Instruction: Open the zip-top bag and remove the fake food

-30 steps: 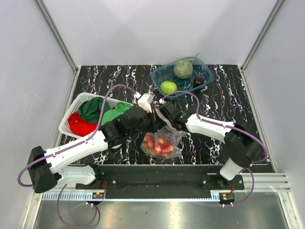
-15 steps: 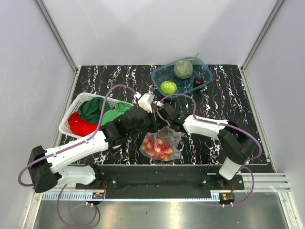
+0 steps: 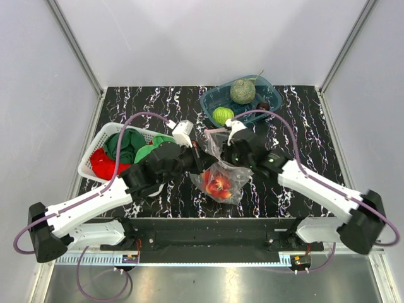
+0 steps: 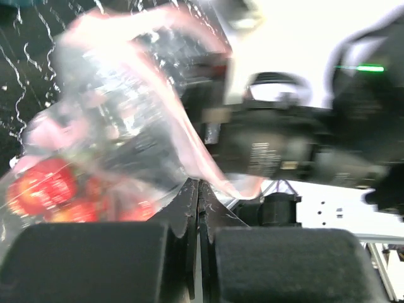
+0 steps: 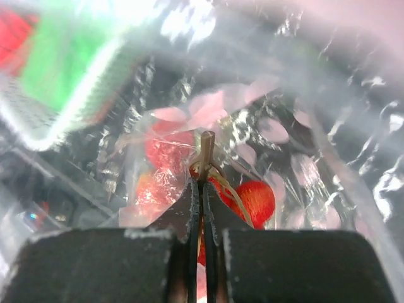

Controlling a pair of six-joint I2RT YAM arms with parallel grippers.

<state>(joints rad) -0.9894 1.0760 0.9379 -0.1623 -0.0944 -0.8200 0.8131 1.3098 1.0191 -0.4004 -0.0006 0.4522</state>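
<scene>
left hand [image 4: 196, 187] is pinching zip-top bag [image 3: 234, 178] rim | right hand [image 5: 203, 165] is clamping opposite rim | fake food [image 5: 255, 201] sitting inside

1. The top view is bright, evenly lit and sharp except for the motion-blurred right arm; shadows on the table [image 3: 145, 101] are soft and faint
2. The left wrist view is motion-blurred: the zip-top bag [image 4: 126, 113] smears, and the upper right is blown out white
3. The right wrist view is soft, with glare speckling the bag's film and its upper left out of focus
</scene>
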